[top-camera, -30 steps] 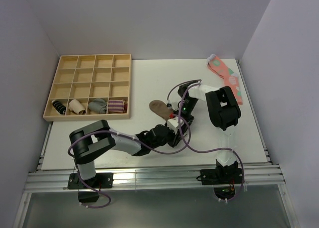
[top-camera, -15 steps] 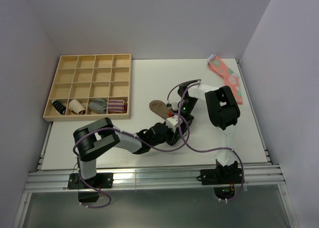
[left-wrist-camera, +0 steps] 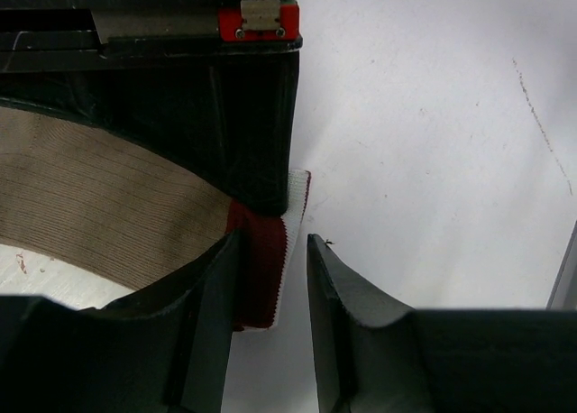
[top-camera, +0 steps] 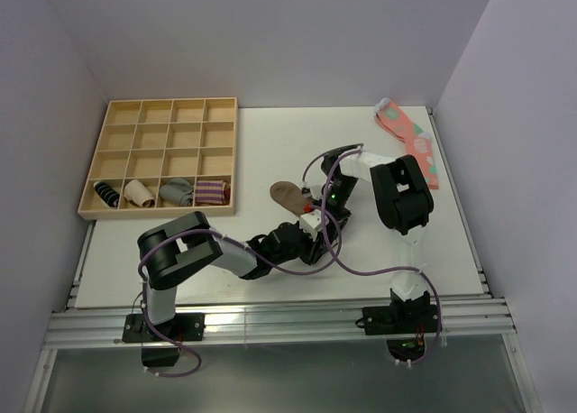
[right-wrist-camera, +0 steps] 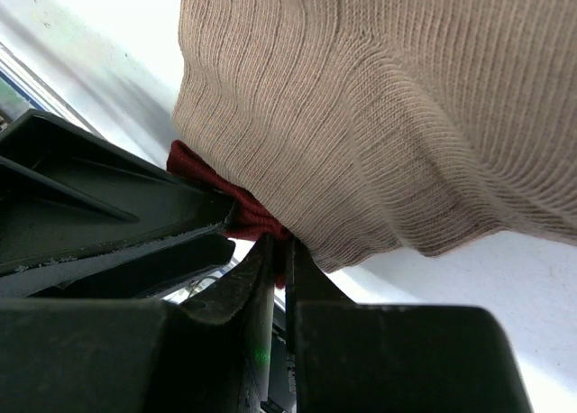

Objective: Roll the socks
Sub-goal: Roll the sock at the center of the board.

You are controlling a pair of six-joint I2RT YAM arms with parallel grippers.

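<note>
Step in hand, as judged: starting the roll at the cuff end. On the table point(top-camera: 270, 142), the sock point(top-camera: 290, 197) lies flat near centre, well apart from the tray point(top-camera: 171, 100) and the coral-pink sock point(top-camera: 410, 142). The R gripper point(right-wrist-camera: 278, 251) is pressed together, pinching the dark red cuff point(left-wrist-camera: 260, 278) at its edge. The L gripper point(left-wrist-camera: 273, 242) straddles the same cuff w/ jaws part-spread: one finger against the red knit, a slit of table showing at the other. Recommended: close L on the cuff just beside R's pinch before any turn. Take the full cuff thickness, not the white edge alone. Then roll toward the toe w/ little lift so the tan body doesn't drag or bunch. Risk: the grippers sit nearly touching, so mind finger-to-finger contact. Not determinable: the top view hides the cuff and both sets of fingertips under arms and cable. The toe is cut off in both wrist views. You can't tell whether one sock or a stacked pair lies there.
</note>
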